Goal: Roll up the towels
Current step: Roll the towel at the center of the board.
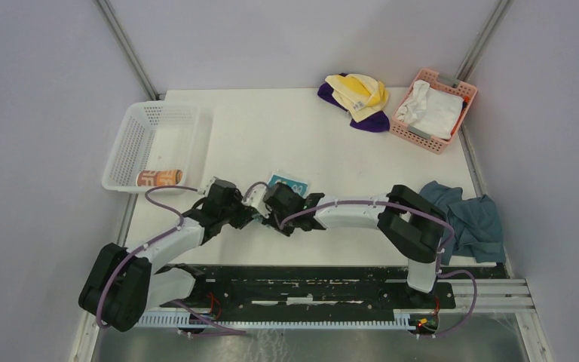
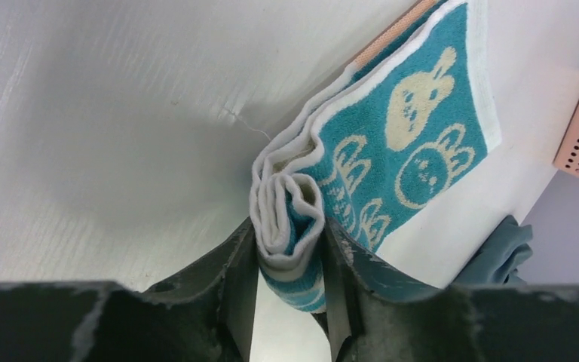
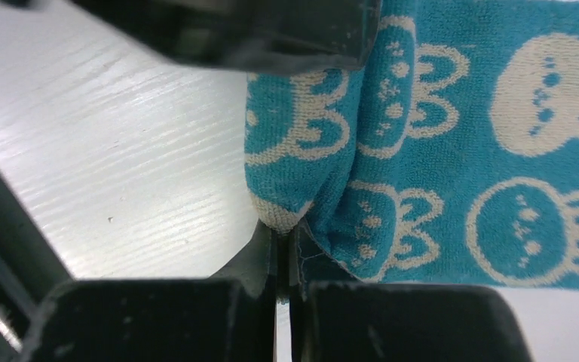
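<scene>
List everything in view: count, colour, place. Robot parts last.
table: one, white, under everything
teal towel: one, teal with white rabbit faces, centre, partly rolled
rolled towel: one, orange, in the white basket
white basket: one, left edge
yellow towel: one, pale yellow, far side, on the purple one
purple towel: one, deep purple
pink basket: one, far right corner
white cloth: one, in the pink basket
blue-grey cloth: one, right edge
left gripper: black, gripping the teal towel's roll
right gripper: black, pinching its fold
</scene>
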